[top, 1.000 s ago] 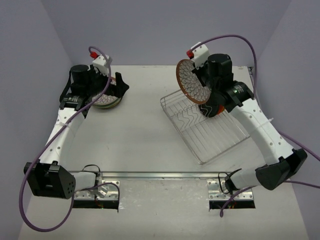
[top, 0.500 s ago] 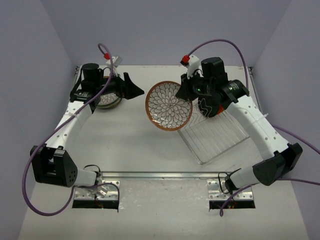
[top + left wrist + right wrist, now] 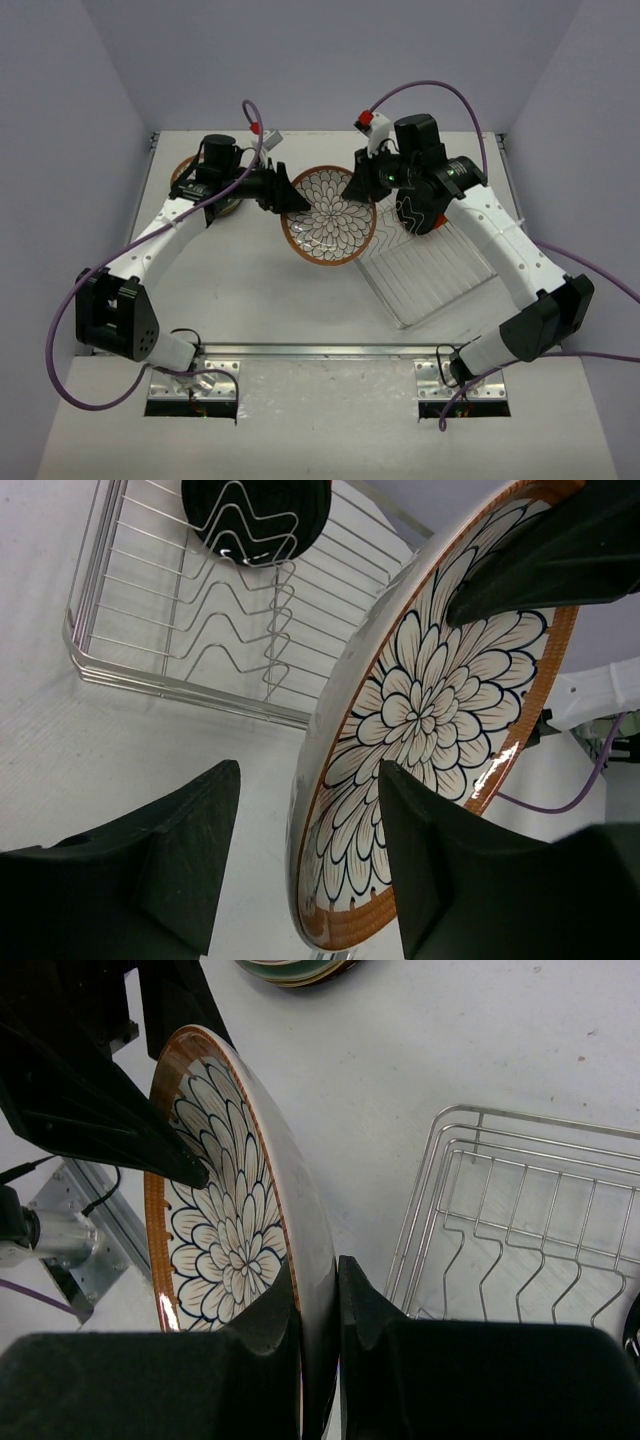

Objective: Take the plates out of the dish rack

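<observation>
Right gripper (image 3: pixel 318 1285) pinched the round orange-rimmed petal-patterned plate (image 3: pixel 328 215); left gripper (image 3: pixel 305 790), half open and closing, had swung in astride its opposite rim.

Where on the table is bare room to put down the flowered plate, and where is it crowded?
The widest bare patch of table lies between the left arm, the dish rack and the metal rail. A narrower strip runs along the back wall. Crowded: the far left corner, with the stack of plates, and the right side, under the rack.
</observation>
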`<state>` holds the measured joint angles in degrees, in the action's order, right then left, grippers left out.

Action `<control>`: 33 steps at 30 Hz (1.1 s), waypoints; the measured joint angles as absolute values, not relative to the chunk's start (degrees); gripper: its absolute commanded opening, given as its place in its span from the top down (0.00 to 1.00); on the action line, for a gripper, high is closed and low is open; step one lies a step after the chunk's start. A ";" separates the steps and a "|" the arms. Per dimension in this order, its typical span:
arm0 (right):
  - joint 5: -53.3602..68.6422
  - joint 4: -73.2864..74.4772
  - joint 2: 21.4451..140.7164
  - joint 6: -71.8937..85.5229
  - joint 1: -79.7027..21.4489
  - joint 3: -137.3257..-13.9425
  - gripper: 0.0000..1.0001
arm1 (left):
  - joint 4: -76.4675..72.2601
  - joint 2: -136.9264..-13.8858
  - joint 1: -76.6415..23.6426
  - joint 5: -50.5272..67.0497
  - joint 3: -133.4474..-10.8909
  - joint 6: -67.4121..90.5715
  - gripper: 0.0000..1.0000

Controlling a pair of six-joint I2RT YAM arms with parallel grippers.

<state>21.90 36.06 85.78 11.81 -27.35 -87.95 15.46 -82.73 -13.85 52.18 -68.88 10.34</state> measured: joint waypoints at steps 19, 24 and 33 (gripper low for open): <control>25.63 32.31 85.86 15.03 -24.80 -87.96 0.01 | 14.98 -87.42 -9.76 63.36 -68.07 14.50 1.00; 23.10 31.49 85.12 15.99 -23.37 -87.80 0.01 | 18.46 -92.93 2.76 62.99 -71.43 15.10 1.00; 16.08 30.52 80.15 13.83 -20.97 -82.79 0.01 | 29.30 -108.01 24.50 49.22 -90.12 10.91 1.00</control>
